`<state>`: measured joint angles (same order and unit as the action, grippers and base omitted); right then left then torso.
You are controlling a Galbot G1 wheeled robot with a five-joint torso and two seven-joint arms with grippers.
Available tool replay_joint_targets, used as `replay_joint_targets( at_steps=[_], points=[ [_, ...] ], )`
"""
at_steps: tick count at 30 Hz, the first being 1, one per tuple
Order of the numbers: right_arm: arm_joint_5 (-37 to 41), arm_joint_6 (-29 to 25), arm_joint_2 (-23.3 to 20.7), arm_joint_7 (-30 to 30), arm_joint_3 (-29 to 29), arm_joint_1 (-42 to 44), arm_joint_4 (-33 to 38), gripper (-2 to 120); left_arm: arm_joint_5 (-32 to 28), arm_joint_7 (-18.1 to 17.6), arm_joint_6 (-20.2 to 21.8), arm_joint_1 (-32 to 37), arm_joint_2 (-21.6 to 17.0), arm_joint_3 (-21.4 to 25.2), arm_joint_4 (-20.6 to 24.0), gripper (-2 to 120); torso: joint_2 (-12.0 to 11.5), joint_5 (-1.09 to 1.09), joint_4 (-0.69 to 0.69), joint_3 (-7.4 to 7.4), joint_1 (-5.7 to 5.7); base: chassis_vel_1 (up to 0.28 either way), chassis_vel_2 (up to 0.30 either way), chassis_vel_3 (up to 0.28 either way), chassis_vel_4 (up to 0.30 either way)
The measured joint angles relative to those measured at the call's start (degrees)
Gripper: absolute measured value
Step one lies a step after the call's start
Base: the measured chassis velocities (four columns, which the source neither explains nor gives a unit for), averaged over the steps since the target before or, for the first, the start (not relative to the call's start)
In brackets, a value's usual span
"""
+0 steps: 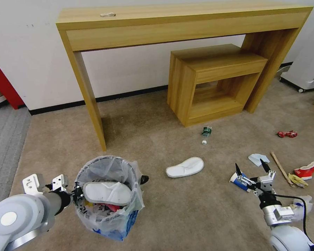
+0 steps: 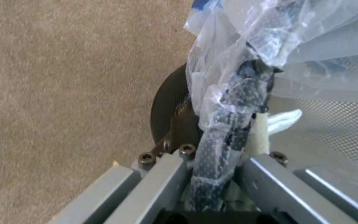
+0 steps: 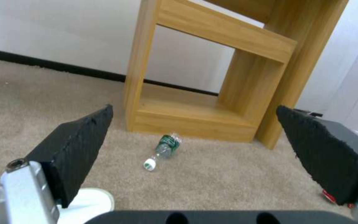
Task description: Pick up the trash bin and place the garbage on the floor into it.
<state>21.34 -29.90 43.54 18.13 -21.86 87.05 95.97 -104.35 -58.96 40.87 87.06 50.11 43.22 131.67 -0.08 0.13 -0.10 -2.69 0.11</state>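
The left hand [image 1: 74,194] is closed on the rim of the trash bin [image 1: 106,195] and holds it at the side nearest to the arm. In the left wrist view the 2 grey fingers [image 2: 162,183] clamp the dark rim together with the crinkled plastic bag [image 2: 245,46]. 1 white slipper [image 1: 107,192] lies across the top of the bin, just beyond this hand, above red wrappers. Outside the bin, on the far side from the hand, a small black thing shows right beside the rim.

The right hand [image 1: 253,170] is wide open and holds nothing; its 2 black pads [image 3: 77,146] stand far apart. A blue-white paper cup [image 1: 238,180] lies just below it, near its left finger. The second slipper [image 1: 185,167] lies to the left of this hand, with open carpet between them. A white tissue [image 1: 258,159] is just ahead of the hand, and a wooden stick [image 1: 278,167], a red paper cup [image 1: 306,170] and a yellow wrapper [image 1: 297,180] lie to its right. Far ahead, a crushed bottle [image 1: 206,132] lies near the front edge of the low wooden shelf [image 1: 212,83], and a red wrapper [image 1: 287,134] lies ahead on the right.
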Motion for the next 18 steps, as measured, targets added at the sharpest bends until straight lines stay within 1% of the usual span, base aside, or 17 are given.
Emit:
replay_joint_targets(
  at_steps=[10, 18],
  points=[
    [0.03, 0.06, -0.06, 0.02, 0.0, -0.21, -0.09, 100, 0.09, 0.37, 0.04, -0.06, -0.12, -0.03, -0.18, 0, 0.0, 0.0, 0.0, 0.01, 0.0, -0.058, 0.058, 0.043, -0.059],
    [0.02, 0.13, -0.03, 0.03, 0.0, -0.28, -0.22, 100, 0.31, 0.6, 0.05, -0.03, -0.09, -0.15, -0.27, 0, 0.0, 0.0, 0.0, 0.0, 0.0, -0.08, 0.091, 0.08, -0.087]
  ],
)
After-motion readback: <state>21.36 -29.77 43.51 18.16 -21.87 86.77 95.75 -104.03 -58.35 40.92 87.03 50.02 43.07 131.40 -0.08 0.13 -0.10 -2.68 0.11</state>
